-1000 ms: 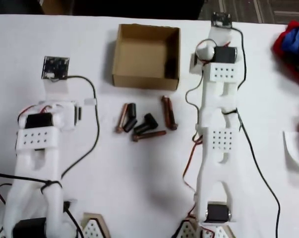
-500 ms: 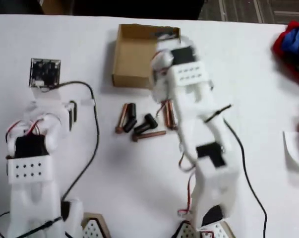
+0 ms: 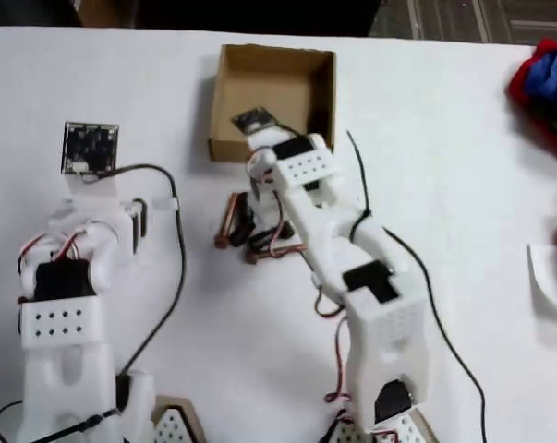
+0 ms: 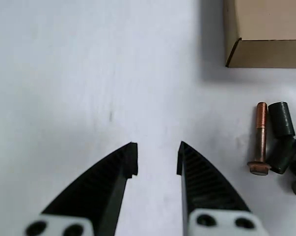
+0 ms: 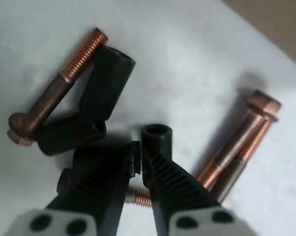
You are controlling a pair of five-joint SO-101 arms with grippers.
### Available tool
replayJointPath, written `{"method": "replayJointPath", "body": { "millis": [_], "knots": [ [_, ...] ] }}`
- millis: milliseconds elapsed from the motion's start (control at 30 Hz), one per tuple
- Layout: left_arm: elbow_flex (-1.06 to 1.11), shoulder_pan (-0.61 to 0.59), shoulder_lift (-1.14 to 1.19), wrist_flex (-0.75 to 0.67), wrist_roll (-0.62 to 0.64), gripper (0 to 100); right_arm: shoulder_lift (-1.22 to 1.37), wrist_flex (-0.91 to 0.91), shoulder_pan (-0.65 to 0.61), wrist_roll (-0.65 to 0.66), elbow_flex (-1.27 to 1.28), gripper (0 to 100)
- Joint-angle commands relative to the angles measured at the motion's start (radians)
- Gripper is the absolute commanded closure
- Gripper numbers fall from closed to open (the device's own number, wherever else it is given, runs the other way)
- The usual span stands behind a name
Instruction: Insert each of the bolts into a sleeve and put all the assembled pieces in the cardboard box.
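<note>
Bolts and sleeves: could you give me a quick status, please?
Left gripper open over bare table. Right gripper shut, over loose bolts and sleeves. Parts crowded, touching.

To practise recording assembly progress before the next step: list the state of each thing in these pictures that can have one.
Cardboard box: open-topped, nothing visible inside.
Bolts: lying loose, none seen in a sleeve.
Sleeves: loose on the table, no bolt inside.
Left gripper: open, empty.
Right gripper: shut, above the sleeves.
</note>
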Motion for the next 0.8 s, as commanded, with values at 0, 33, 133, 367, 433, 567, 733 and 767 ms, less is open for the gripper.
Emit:
{"method": "replayJointPath", "body": {
  "millis": [0,33,133,367,433,567,733,767],
  "knots": [
    [-0.008,-0.008,-0.021,-0.017,-0.006,85,0.105,0.035,0.008,0.009,-0.124,97.4],
    [-0.008,-0.008,-0.021,-0.017,-0.006,85,0.134,0.054,0.01,0.009,-0.16,97.4],
    [-0.007,-0.009,-0.021,-0.017,-0.006,85,0.209,0.122,0.012,0.009,-0.252,97.4],
    [-0.008,-0.008,-0.021,-0.023,-0.006,85,0.257,0.257,0.004,0.012,-0.423,97.4],
    [-0.01,-0.006,-0.021,-0.025,-0.006,85,0.257,0.297,0.005,0.012,-0.476,97.4],
    [-0.01,-0.008,-0.021,-0.023,-0.006,85,0.257,0.375,0.004,0.012,-0.532,95.4],
    [-0.01,-0.008,-0.021,-0.018,-0.006,85,0.257,0.424,0.013,0.012,-0.578,84.6],
    [-0.01,-0.008,-0.021,-0.018,-0.006,85,0.257,0.424,0.015,0.012,-0.578,84.0]
  ]
}}
